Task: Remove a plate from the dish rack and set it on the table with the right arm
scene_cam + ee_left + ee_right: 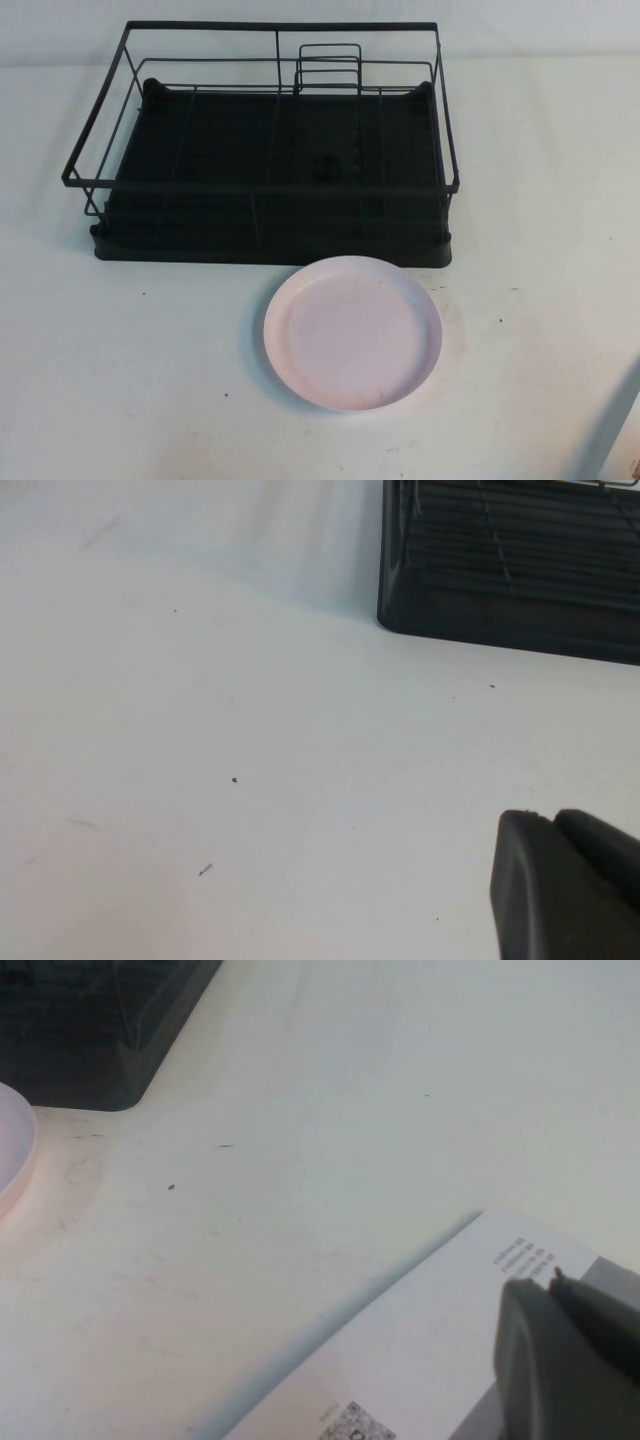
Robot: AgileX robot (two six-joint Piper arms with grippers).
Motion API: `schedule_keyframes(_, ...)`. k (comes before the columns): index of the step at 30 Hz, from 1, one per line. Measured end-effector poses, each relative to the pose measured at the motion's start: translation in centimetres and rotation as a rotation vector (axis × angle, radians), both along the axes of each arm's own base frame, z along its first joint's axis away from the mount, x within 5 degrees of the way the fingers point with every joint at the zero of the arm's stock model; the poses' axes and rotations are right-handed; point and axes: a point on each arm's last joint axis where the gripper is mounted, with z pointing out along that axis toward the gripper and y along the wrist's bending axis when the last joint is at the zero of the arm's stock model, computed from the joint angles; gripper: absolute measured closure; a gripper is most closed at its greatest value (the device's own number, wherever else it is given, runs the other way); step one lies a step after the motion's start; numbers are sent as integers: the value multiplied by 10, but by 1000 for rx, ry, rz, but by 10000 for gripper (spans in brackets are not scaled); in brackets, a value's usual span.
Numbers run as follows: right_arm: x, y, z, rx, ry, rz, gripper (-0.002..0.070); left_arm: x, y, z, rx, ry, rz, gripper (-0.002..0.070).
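The pale pink-white plate [352,332] lies flat on the white table [120,380], just in front of the black wire dish rack [270,250]. The rack holds no plate. Neither arm shows in the high view. My right gripper [546,1280] is shut and empty, hovering over a white printed sheet, well away from the plate's rim [15,1155] and the rack's corner [90,1030]. My left gripper [548,817] is shut and empty above bare table, with the rack's base corner [510,570] beyond it.
A small wire divider holder [328,68] stands at the back of the rack. A white sheet with printed text and a QR code [400,1360] lies under my right gripper. A grey edge [625,420] shows at the table's near right corner.
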Motion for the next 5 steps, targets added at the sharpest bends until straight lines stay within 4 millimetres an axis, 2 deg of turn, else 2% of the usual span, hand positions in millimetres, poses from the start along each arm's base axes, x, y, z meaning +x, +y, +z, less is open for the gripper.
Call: schedule_keyframes(5, 0, 0, 0, 0, 0, 0, 694, 0, 0, 0, 0, 0, 0, 679)
